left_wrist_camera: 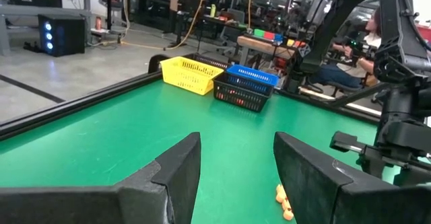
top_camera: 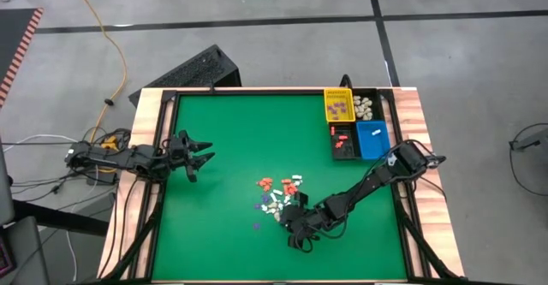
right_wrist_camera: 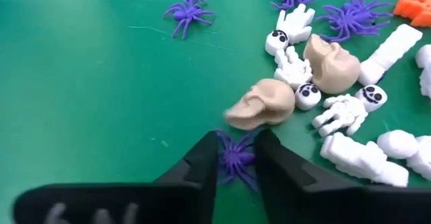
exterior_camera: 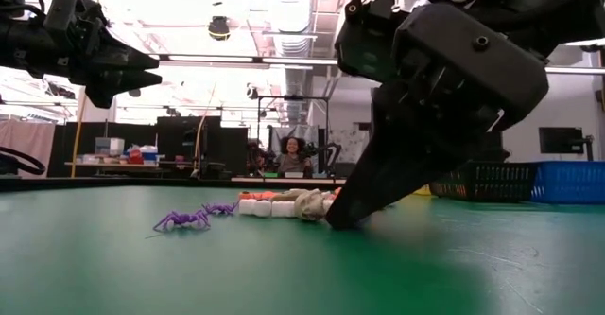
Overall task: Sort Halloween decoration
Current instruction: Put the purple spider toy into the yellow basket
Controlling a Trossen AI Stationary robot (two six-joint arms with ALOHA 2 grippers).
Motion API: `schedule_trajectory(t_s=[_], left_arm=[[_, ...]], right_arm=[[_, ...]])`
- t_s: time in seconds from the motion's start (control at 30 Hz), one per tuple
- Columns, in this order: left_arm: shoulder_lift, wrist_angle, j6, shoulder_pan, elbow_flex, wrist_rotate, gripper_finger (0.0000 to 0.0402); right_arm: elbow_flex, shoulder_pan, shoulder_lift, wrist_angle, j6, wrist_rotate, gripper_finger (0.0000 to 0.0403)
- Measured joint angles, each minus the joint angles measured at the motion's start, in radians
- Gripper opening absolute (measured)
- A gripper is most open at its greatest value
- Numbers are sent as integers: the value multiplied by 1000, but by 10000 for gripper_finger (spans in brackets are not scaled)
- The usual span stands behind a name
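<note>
With the right gripper (right_wrist_camera: 237,158) narrowed around a purple spider (right_wrist_camera: 237,158) at six o'clock of the trinket pile (top_camera: 278,195) on the tabletop (top_camera: 214,131), a snagged leg could drag the neighbouring skull (right_wrist_camera: 259,104); the left gripper (top_camera: 199,157) waits wide at nine o'clock.

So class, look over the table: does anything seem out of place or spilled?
Nothing looks damaged. The unsorted trinkets lie heaped mid-table, and one purple spider sits apart from the heap. The right gripper is closing round another spider; the left gripper waits open.
</note>
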Motion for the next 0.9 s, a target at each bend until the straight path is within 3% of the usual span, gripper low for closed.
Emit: schedule_trajectory(t_s=[0.17,0.5,0.77,0.9], left_arm=[[0,0,0,0,0,0,178],[0,0,0,0,0,0,178],[0,0,0,0,0,0,178],[0,0,0,0,0,0,178]], right_arm=[[0,1,-2,-1,4,-26,53],[-3,7,-79,-82,-6,-47,7],[-3,0,-238,-325,-7,86,9],[-2,-17,-350,-521,39,230,9]])
